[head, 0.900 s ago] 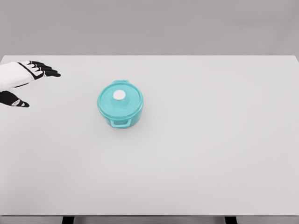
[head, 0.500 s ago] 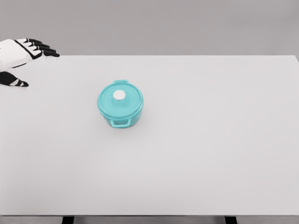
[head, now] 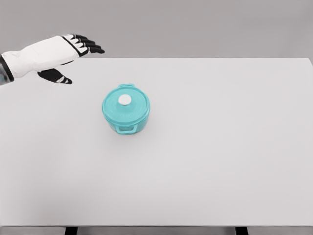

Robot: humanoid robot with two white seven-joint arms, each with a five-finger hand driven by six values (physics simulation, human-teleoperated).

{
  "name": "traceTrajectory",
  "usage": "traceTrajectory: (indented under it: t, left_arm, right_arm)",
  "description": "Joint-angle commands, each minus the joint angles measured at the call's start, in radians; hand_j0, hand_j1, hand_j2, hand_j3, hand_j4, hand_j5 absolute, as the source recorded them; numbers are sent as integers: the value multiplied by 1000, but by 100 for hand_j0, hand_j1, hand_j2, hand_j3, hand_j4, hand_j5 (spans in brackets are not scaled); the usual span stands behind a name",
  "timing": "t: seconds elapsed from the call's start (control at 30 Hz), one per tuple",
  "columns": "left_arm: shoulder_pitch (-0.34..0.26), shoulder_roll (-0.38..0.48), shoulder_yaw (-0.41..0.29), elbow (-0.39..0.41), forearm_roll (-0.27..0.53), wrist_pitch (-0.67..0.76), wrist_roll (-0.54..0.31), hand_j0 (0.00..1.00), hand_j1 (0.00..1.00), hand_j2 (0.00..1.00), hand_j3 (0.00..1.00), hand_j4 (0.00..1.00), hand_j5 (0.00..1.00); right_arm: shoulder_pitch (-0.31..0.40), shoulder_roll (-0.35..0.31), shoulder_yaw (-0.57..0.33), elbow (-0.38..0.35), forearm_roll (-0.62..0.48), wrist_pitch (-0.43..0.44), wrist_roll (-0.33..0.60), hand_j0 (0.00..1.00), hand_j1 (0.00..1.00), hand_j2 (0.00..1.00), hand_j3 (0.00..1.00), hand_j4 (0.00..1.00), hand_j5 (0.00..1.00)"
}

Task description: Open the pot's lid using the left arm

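A teal pot [head: 126, 115] is seen standing upright on a pale grey table [head: 210, 161], left of the middle of the tabletop and somewhat toward its far half. The pot is closed by a matching teal lid [head: 125, 104], which sits flat and centred, and a round white knob [head: 125, 100] is set at the lid's middle. Two loop handles are shown on the pot, one at its 12 o'clock and one at its 6 o'clock.

From the pot, the left hand [head: 64, 56] is found at about 10 o'clock, well apart from it, raised over the far left corner of the table. Its black fingers [head: 88, 45] are held straight and loosely spread, pointing toward 3 o'clock, with the thumb hanging apart below; nothing is grasped. The white forearm is led in from the left edge.

The tabletop is rendered plain and matte, with its far edge running straight across the upper part of the view. Behind it only a flat grey wall [head: 195, 27] is shown. Two dark supports are glimpsed beneath the near edge.
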Motion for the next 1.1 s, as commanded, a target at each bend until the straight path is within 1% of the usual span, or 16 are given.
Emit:
traceTrajectory:
  t: [0.0,0.07,0.13,0.2,0.27,0.37,0.67,0.73,0.8,0.97,1.07]
  left_arm:
    - [-5,-26,-133,3,-45,2,0,100,100,100,100,100,100]
    - [-11,-30,-153,-2,-41,2,0,100,100,100,100,100,100]
    - [-25,-38,-205,-3,-43,2,0,100,100,100,100,100,100]
    - [-26,-53,-222,-11,-43,2,0,100,100,100,100,100,100]
    - [-26,-62,-225,-32,-41,2,0,100,100,100,100,100,100]
    - [-25,-76,-228,-29,-38,2,0,100,100,100,100,100,100]
    - [-26,-76,-227,-20,-48,2,0,100,100,100,100,100,100]
    - [-28,-78,-227,-19,-69,2,0,100,100,100,100,100,100]
    - [-26,-76,-227,-17,-72,2,0,100,100,100,100,100,100]
    - [-46,-78,-227,-14,-80,2,0,100,100,100,100,100,100]
    - [-48,-76,-227,-14,-81,2,0,100,100,100,100,100,100]
  right_arm:
    - [0,0,-1,-1,-1,-2,0,100,100,100,100,100,100]
    - [0,0,1,-1,-1,0,0,100,100,100,100,100,100]
    - [0,0,4,0,-1,0,0,100,100,100,100,100,100]
    - [0,0,5,-1,-1,-2,0,100,100,100,100,100,100]
    - [0,0,1,-1,-1,0,0,100,100,100,100,100,100]
    - [0,0,4,-1,-1,0,0,100,100,100,100,100,100]
    - [0,0,4,-1,-1,0,0,100,100,100,100,100,100]
    - [0,0,4,-1,-1,0,0,100,100,100,100,100,100]
    - [0,0,4,-1,-1,0,0,100,100,100,100,100,100]
    - [0,0,4,-1,-1,0,0,100,100,100,100,100,100]
    - [0,0,4,-1,-1,0,0,100,100,100,100,100,100]
